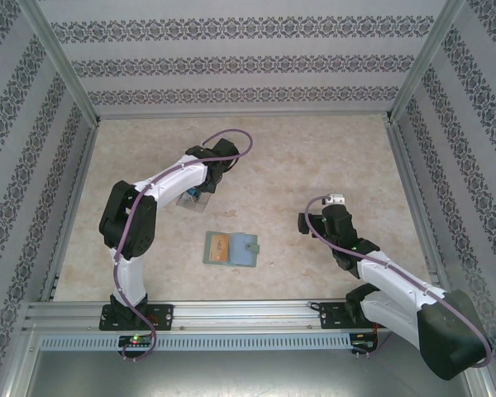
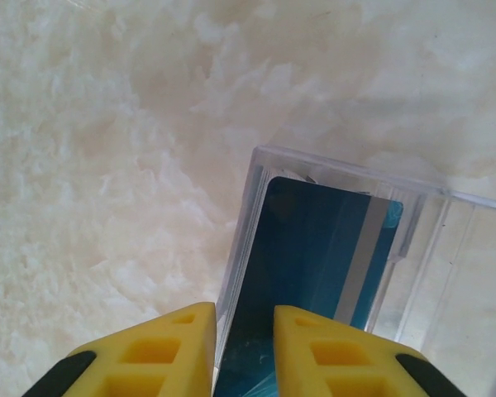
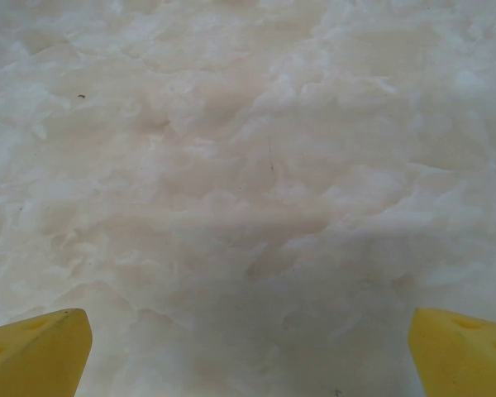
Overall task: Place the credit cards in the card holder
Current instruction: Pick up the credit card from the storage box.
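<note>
yellow fingers point(image 2: 178, 343) of my left gripper point(image 2: 244, 322) sit close on both sides of the blue card point(image 2: 314, 256). i cannot tell if they pinch it. the blue card stands in the clear stand point(image 2: 446, 248), so it is left to do. the orange card point(image 1: 218, 246) seems to be in the open card holder point(image 1: 248, 248). my right gripper point(image 3: 250, 331) is spread wide over the table point(image 1: 314, 157).

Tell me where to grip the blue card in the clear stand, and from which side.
Pinch the blue card by the edge facing the left tool, a finger on each flat face, coming straight in from that side. The card stands on edge, and the clear stand walls in its far end.
</note>
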Robot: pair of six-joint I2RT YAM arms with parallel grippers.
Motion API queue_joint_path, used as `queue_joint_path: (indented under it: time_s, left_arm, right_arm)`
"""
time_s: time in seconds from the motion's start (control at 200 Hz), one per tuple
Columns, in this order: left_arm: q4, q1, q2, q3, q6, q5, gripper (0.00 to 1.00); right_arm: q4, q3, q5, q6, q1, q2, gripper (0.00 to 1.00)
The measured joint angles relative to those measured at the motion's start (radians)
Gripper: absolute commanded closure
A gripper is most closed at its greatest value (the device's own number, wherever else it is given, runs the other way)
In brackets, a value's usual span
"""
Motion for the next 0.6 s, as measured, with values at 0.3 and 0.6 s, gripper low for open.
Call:
queue_joint_path:
  time_s: [0.3, 0.6]
  left_arm:
    - [0.009, 0.02, -0.001, -0.032, -0.006, 0.108, 0.81]
    - [0.027, 0.027, -0.043, -0.061, -0.015, 0.15, 0.99]
  right_arm:
    - [-0.001, 0.002, -0.014, 0.0, -0.007, 0.022, 0.02]
    - [-0.001, 0.002, -0.014, 0.0, -0.007, 0.022, 0.02]
